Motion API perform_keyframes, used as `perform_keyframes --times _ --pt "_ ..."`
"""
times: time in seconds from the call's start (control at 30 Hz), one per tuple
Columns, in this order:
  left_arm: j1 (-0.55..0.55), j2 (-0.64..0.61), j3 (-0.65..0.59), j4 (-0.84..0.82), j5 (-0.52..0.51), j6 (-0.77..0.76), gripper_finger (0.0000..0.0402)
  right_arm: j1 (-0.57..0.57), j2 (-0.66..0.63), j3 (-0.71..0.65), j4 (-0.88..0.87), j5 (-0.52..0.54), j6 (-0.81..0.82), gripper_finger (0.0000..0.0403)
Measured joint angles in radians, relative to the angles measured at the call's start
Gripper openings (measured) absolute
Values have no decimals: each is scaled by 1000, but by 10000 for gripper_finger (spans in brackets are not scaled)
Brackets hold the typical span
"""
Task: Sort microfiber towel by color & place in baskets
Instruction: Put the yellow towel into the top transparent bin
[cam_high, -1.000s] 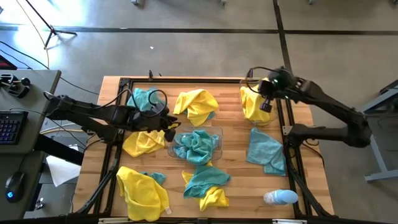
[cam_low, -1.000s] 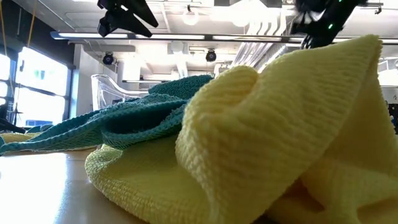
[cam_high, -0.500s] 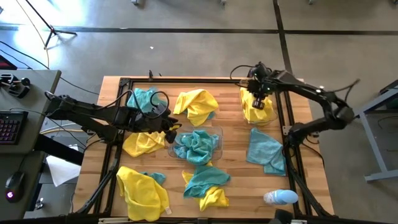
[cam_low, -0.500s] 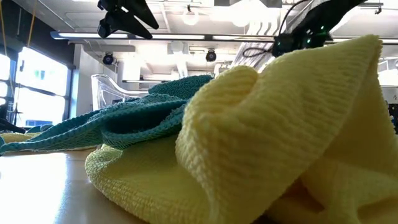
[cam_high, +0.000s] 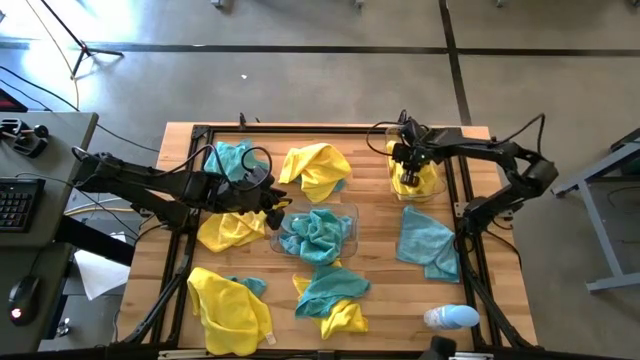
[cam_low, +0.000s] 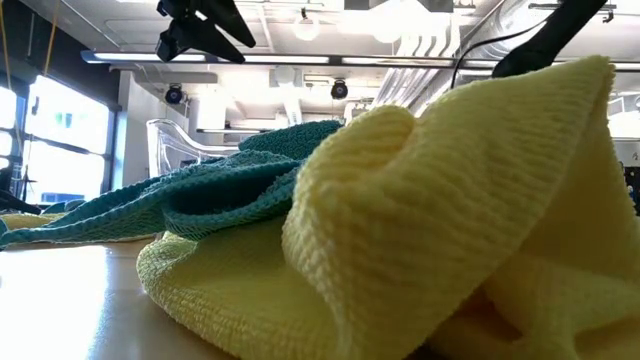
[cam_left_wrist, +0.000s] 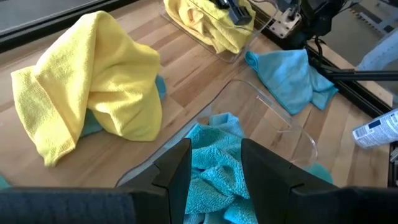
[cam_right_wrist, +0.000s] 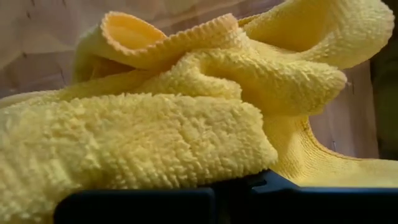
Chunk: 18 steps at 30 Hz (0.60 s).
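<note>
Right now I am pressing my right tool (cam_high: 408, 172) down into the yellow towels (cam_high: 417, 176) heaped in the clear basket (cam_high: 437, 189) at the far right of the bench (cam_high: 375, 250), its fingers pressed together, and from the wrist view all I am seeing is yellow pile bunched against them; whether any cloth is actually pinched between them I cannot tell. My left tool (cam_left_wrist: 214, 163) is hovering with its fingers spread over the far left corner of the middle basket (cam_left_wrist: 292, 134), which is holding the teal towels (cam_left_wrist: 217, 168), and it is gripping nothing. The rest of the sorting is waiting: a yellow towel (cam_high: 316, 166) is lying beside a teal one (cam_high: 232, 158) at the far edge, another yellow towel (cam_high: 230, 229) is lying just under my left arm, a teal towel (cam_high: 428, 243) is lying loose near the right rail, and a mixed yellow and teal heap (cam_high: 330, 292) and a big yellow towel (cam_high: 230, 308) are sitting at the near edge, close to a small spray bottle (cam_high: 450, 317). What I am worrying about is the withdrawal: the loops of that yellow pile are probably clinging to my shut fingers, so lifting straight out could be dragging a towel back over the rim, or tipping the light basket. On the left, the yellow cloth under my arm could be getting swept along when I reach, and the overlapping near heap could be giving me two colours in one pinch.
</note>
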Motion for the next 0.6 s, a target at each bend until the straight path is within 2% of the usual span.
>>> perform_keyframes --times 0.27,0.47,0.6 --pt "0 0 0 0 0 -8 129 -1 -1 -38 48 -19 -1 8" --pt "0 0 0 0 0 -8 129 -1 -2 -30 36 -26 51 71" --pt "0 0 0 0 0 -8 129 0 0 34 -74 -28 83 117"
